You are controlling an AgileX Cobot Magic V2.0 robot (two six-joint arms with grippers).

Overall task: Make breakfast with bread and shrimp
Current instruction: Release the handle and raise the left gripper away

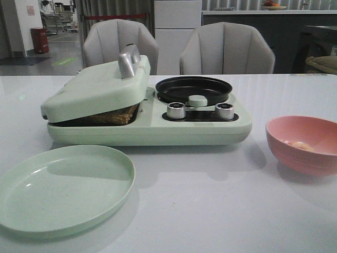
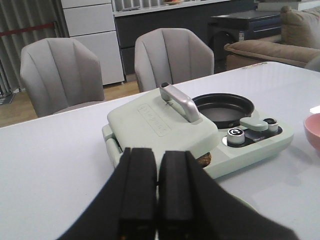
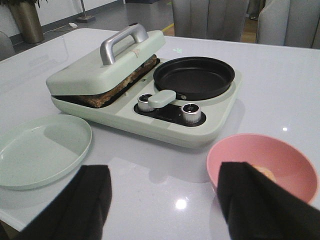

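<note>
1. Bread (image 1: 113, 115) sits browned inside the press, under its tilted lid (image 1: 95, 87); edge visible.
2. Shrimp (image 1: 300, 144): pale pieces in pink bowl (image 1: 301, 155), right of the cooker.
3. Green plate (image 1: 60, 187) bare, front left.
4. Left pincer (image 2: 158, 187) pressed together, holding nothing; right pincer (image 3: 165, 200) wide, holding nothing.
5. Risk: bread scorching if the lid stays down; lid slipping when lifted.

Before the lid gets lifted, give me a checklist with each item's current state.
1. Lid resting on the bread, propped slightly open: ok.
2. Lid handle free, nothing on it: ok.
3. Green plate empty, ready for the bread: ok.
4. Left gripper free for grasping: not ok, jaws shut.
5. Right gripper jaws open, holding nothing: ok.
6. Shrimp left in the pink bowl: cannot tell how many.
</note>
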